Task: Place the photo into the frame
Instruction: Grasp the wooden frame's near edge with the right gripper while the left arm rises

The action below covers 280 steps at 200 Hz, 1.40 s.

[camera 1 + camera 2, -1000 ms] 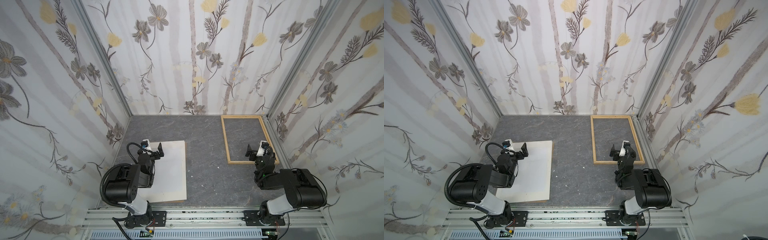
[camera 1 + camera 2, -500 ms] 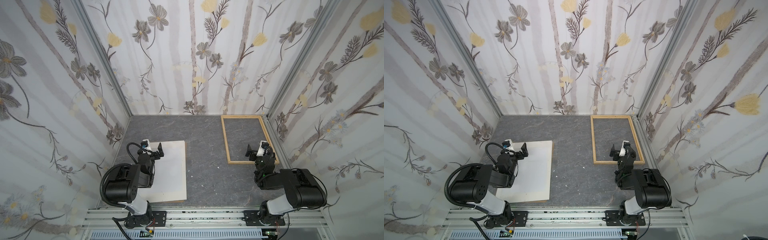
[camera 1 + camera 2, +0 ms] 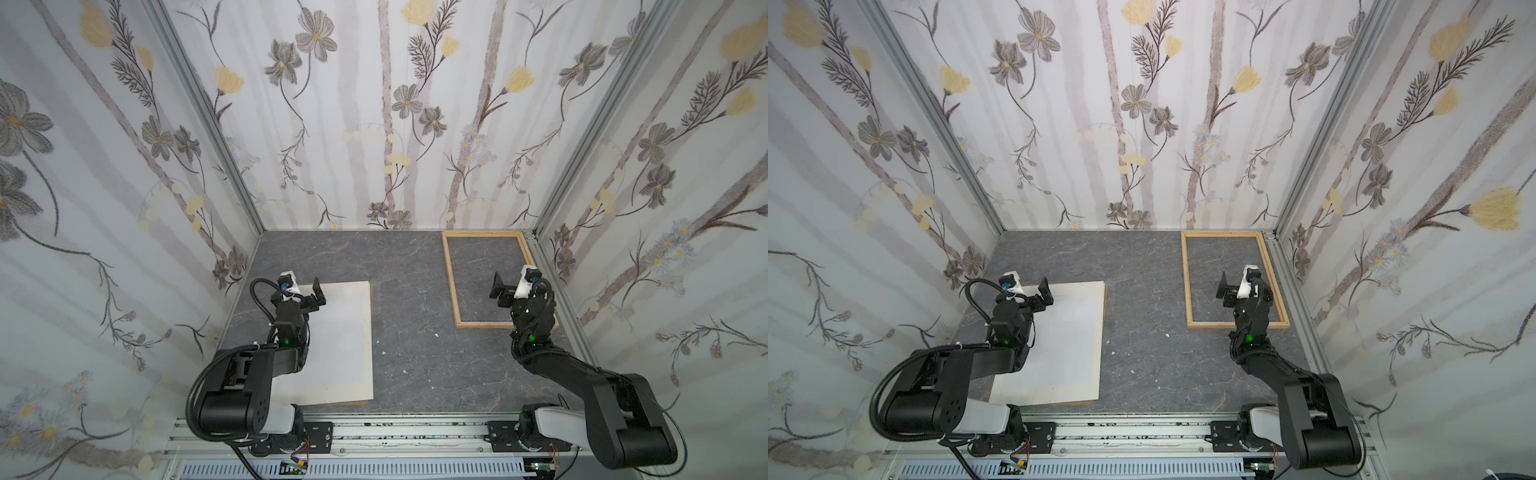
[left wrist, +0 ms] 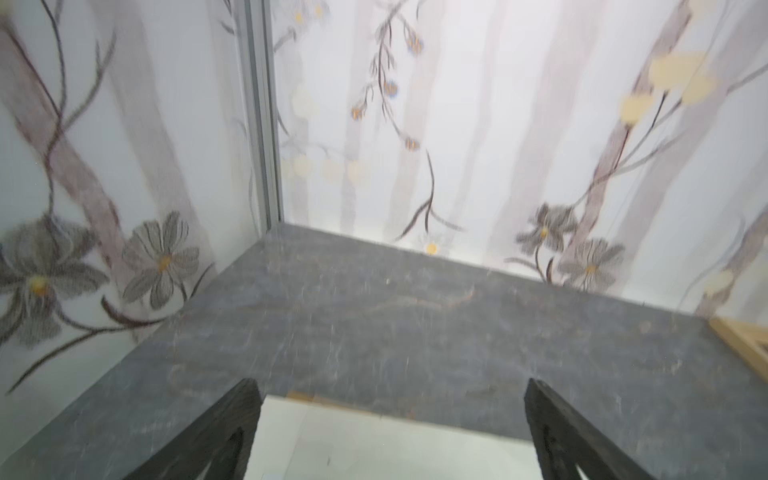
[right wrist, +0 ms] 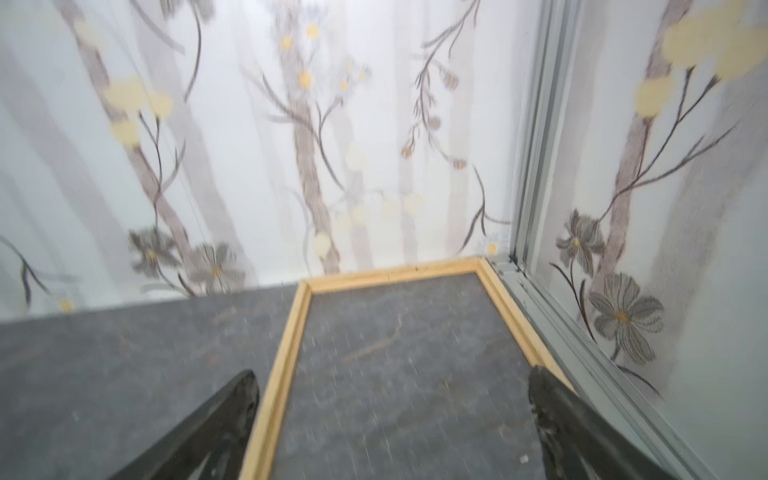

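Photo point(image 3: 332, 345) is lying white-side up around eight o'clock, well apart from the frame point(image 3: 451, 286) sitting empty at two o'clock. Left gripper point(image 3: 302, 286) and right gripper point(image 3: 512, 282) are rising, jaws spread, gripping nothing.

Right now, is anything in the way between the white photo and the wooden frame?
Nothing visible. Only bare grey table with a few tiny white specks lies between the photo and the frame.

Left arm point(image 3: 249, 368) and right arm point(image 3: 590, 378) are matte black, white-based, with 1 green light each; a ribbed black cable point(image 3: 190, 405) loops at the left arm's 9 o'clock.
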Each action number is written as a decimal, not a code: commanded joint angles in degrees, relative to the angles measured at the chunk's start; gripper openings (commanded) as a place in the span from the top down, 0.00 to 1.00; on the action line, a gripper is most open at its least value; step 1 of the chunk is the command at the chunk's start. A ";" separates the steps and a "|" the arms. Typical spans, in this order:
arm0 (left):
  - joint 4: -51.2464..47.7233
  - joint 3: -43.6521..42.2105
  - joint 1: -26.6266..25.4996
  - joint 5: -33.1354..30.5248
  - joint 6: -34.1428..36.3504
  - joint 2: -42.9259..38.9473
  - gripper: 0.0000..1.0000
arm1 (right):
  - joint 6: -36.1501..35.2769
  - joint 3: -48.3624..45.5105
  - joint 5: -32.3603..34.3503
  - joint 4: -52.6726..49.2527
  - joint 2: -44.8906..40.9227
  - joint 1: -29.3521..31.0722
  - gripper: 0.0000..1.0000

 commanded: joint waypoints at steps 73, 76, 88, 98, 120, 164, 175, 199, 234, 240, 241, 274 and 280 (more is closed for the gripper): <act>-51.52 13.96 -3.31 14.86 -22.11 -14.01 0.00 | 10.63 26.20 -13.02 -49.70 4.04 -1.54 0.00; -52.50 14.09 -3.75 14.82 -21.75 -14.47 0.00 | 10.47 26.77 -12.63 -50.72 4.47 -1.35 0.00; -55.53 14.12 -5.21 14.69 -20.38 -16.92 0.00 | 8.79 28.74 -12.44 -53.84 6.12 -0.80 0.00; -58.18 14.23 -6.22 14.60 -19.66 -19.18 0.00 | 7.87 30.58 -12.00 -56.90 7.68 -0.38 0.01; -63.28 14.60 -7.58 13.99 -19.16 -24.36 0.00 | 6.73 33.50 -13.08 -62.13 11.45 0.16 0.09; -66.68 11.10 -7.74 14.98 -16.91 -33.17 0.00 | 5.37 36.75 -14.16 -68.78 18.71 4.30 0.15; -67.89 10.87 -7.69 15.11 -16.99 -34.32 0.00 | 4.66 37.99 -13.68 -71.00 20.59 5.73 0.15; -69.87 10.72 -7.76 15.61 -15.50 -35.20 0.00 | 4.13 38.72 -10.57 -73.07 24.06 9.31 0.14; -71.51 10.85 -7.74 12.74 -14.29 -35.29 0.00 | 5.36 38.72 -10.26 -71.47 28.65 12.10 0.17; -71.59 10.75 -7.76 12.60 -14.29 -35.23 0.00 | 5.44 39.00 -10.17 -71.42 29.47 12.35 0.18; -71.60 10.81 -7.76 12.55 -14.29 -35.22 0.00 | 5.47 39.01 -10.16 -71.42 29.69 12.38 0.19; -72.45 10.41 -7.76 12.10 -14.97 -35.29 0.00 | 6.28 40.78 -10.04 -70.95 35.62 13.82 0.26; -72.57 10.45 -7.74 11.96 -15.07 -35.29 0.00 | 6.35 41.01 -10.07 -70.74 36.55 14.19 0.27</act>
